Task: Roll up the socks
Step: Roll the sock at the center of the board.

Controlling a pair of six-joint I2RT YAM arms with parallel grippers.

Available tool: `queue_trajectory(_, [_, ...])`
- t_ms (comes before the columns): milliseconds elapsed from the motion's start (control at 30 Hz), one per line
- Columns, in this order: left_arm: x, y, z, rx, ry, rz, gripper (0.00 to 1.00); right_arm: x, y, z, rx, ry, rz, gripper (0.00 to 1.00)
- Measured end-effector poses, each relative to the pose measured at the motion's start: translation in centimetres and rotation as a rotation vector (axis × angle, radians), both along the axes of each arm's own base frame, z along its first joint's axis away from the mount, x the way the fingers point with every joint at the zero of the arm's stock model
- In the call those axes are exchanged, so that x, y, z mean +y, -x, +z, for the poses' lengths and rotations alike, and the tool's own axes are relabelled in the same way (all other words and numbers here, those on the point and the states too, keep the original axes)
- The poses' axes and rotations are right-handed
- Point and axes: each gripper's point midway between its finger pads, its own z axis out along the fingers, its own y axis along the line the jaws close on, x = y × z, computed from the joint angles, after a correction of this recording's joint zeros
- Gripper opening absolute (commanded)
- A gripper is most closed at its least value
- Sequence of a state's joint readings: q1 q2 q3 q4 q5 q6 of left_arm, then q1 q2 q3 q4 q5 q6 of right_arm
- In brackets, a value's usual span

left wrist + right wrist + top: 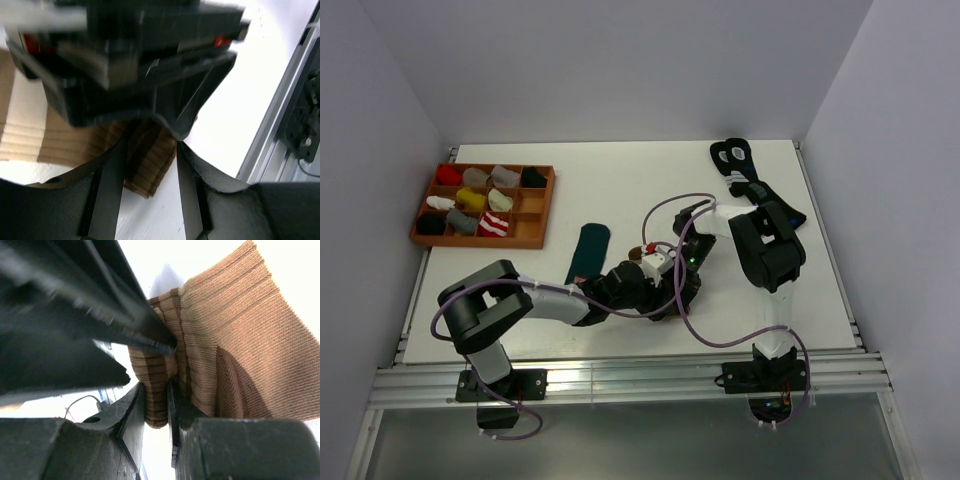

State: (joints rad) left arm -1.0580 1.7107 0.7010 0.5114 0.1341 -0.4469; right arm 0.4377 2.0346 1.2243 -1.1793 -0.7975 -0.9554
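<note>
Fingers of right gripper (156, 390) pinch brown ribbed knit sock (235, 330); left gripper (150, 145) straddles it, grip unclear; dark green sock (588, 248) at ten o'clock.

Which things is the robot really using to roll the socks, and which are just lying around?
For the job:
- brown sock, pinched in the right gripper
- green sock, flat on the table

Just lying about:
- black socks, far right corner
- wooden tray of rolled socks, far left
</note>
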Motion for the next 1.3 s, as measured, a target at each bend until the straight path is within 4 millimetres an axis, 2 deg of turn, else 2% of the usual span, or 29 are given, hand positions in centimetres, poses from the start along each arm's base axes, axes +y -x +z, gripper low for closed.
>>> queue_trajectory(233, [0.6,0.6,-0.8,0.016,0.002,-0.005,0.48,0.0,0.0,0.0,0.010,0.011,-0.013,0.20])
queue_trajectory(333, [0.5,0.6,-0.9,0.020,0.016,-0.001,0.42,0.0,0.0,0.0,0.012,0.015,-0.018,0.20])
queue_trajectory(433, [0.4,0.7,-1.2,0.038,0.032,0.005,0.26,0.1,0.0,0.0,0.014,0.024,-0.029,0.23])
queue_trajectory(467, [0.3,0.7,-1.2,0.045,0.039,0.009,0.16,0.1,-0.1,0.0,0.014,0.029,-0.034,0.25])
queue_trajectory(500, [0.2,0.8,-1.2,0.052,0.049,0.013,0.12,0.1,-0.1,-0.1,0.014,0.037,-0.042,0.27])
queue_trajectory(533, [0.2,0.8,-1.2,0.057,0.056,0.013,0.01,0.1,-0.1,-0.1,0.014,0.043,-0.051,0.28])
queue_trajectory(833, [1.2,2.0,-1.2,0.118,0.167,0.050,0.00,0.3,-0.5,1.1,-0.112,-0.006,-0.113,0.41])
queue_trajectory(1100, [1.2,3.2,-1.3,0.195,0.226,0.036,0.00,0.2,-4.6,3.4,-0.300,-0.070,-0.229,0.50])
queue_trajectory(1200, [1.3,3.6,-1.4,0.213,0.236,0.034,0.00,0.2,-5.6,3.5,-0.329,-0.068,-0.258,0.54])
queue_trajectory(1300, [1.4,3.8,-1.4,0.226,0.241,0.032,0.00,0.2,-5.7,3.0,-0.313,-0.055,-0.266,0.56])
